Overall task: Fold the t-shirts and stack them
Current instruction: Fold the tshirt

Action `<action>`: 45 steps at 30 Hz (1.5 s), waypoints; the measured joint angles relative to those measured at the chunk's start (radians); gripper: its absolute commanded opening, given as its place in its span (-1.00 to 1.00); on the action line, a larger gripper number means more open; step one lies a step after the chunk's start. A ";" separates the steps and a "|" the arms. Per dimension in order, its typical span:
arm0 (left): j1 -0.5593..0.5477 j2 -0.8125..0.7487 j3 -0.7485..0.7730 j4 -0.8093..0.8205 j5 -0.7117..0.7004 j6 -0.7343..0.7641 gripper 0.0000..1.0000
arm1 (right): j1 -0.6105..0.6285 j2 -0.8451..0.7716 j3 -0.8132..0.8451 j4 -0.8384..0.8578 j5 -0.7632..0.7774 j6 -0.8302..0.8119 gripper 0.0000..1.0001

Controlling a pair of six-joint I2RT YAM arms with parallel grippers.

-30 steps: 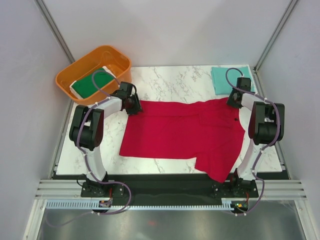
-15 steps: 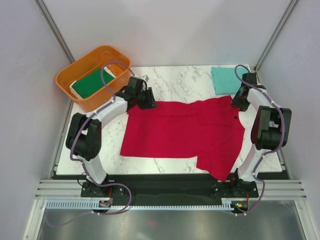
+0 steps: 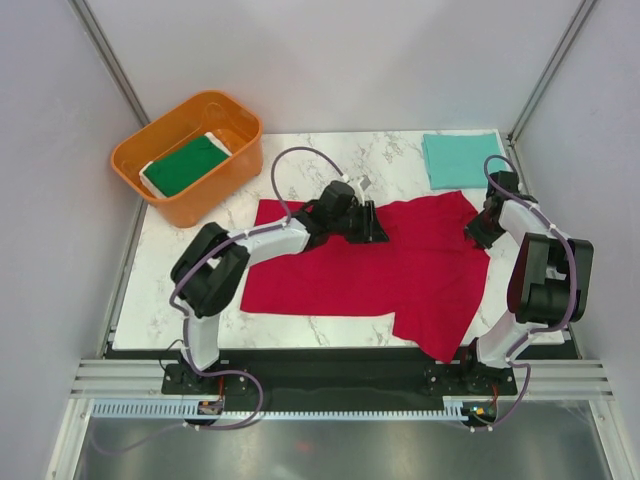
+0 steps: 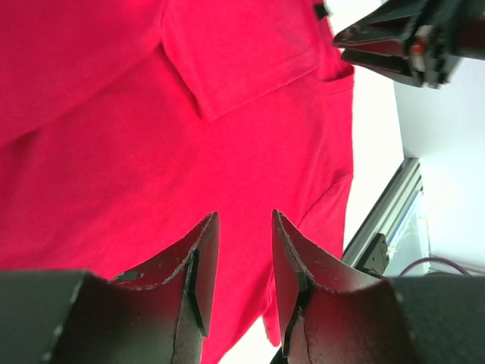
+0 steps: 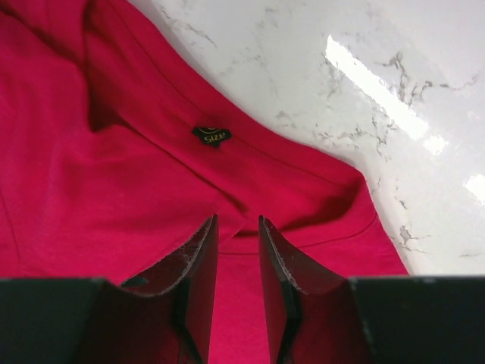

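Top external view gives me the bright red cloth t-shirt (image 3: 400,275) lying spread across the middle of the white marble-patterned table (image 3: 320,160), its neck end towards the right. One lower corner of it hangs over the near edge of the table.

My left gripper (image 3: 378,234) reaches out over the upper middle of that shirt. On the left wrist camera its two dark fingers (image 4: 201,258) stand a moderate way apart. Only flat red cloth shows in the gap, so I read it as open and holding nothing. Beyond the fingers I see a flap of the shirt folded over onto the body.

My right gripper (image 3: 475,233) sits at the shirt's far right corner, by the collar. On the right wrist camera its jaws are parted by a narrow slot, tips just at the collar seam, with the small black size label (image 5: 211,136) lying a little beyond them. No fold is gripped that I can see; whether the tips touch the cloth I cannot tell.

A folded teal cloth t-shirt (image 3: 458,158) lies flat at the far right corner of the table, apart from the red one. The dark green t-shirt with a white edge (image 3: 185,166) lies folded inside the orange plastic tub (image 3: 215,190) at the far left.
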 measured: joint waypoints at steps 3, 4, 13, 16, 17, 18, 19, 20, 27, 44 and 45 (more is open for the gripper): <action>-0.034 0.078 0.031 0.013 -0.010 -0.035 -0.16 | 0.000 0.000 -0.023 0.008 -0.001 0.043 -0.29; -0.045 0.098 0.043 0.015 -0.014 -0.042 -0.16 | 0.000 0.000 -0.030 0.010 -0.001 0.053 -0.28; -0.089 0.203 0.123 0.028 -0.077 -0.110 -0.07 | 0.000 0.002 -0.105 0.074 -0.036 0.111 -0.30; -0.089 0.242 0.158 0.037 -0.097 -0.122 -0.07 | 0.000 0.002 -0.113 0.093 -0.035 0.117 -0.30; -0.089 0.257 0.171 0.040 -0.103 -0.126 -0.07 | 0.000 0.002 -0.114 0.098 -0.035 0.119 -0.29; -0.089 0.269 0.180 0.042 -0.108 -0.130 -0.07 | 0.000 0.002 -0.115 0.104 -0.034 0.120 -0.31; -0.089 0.282 0.189 0.042 -0.111 -0.134 -0.07 | 0.000 0.002 -0.116 0.110 -0.035 0.120 -0.33; -0.089 0.294 0.196 0.043 -0.113 -0.137 -0.07 | 0.000 0.002 -0.118 0.118 -0.035 0.120 -0.44; -0.092 0.339 0.232 0.042 -0.143 -0.138 -0.10 | 0.000 0.000 -0.138 0.160 -0.036 0.113 -0.99; -0.094 0.386 0.281 0.050 -0.200 -0.172 -0.22 | 0.000 -0.113 -0.203 0.200 -0.075 0.082 -1.00; -0.094 0.386 0.283 0.050 -0.202 -0.173 -0.24 | 0.000 -0.130 -0.207 0.203 -0.084 0.082 -1.00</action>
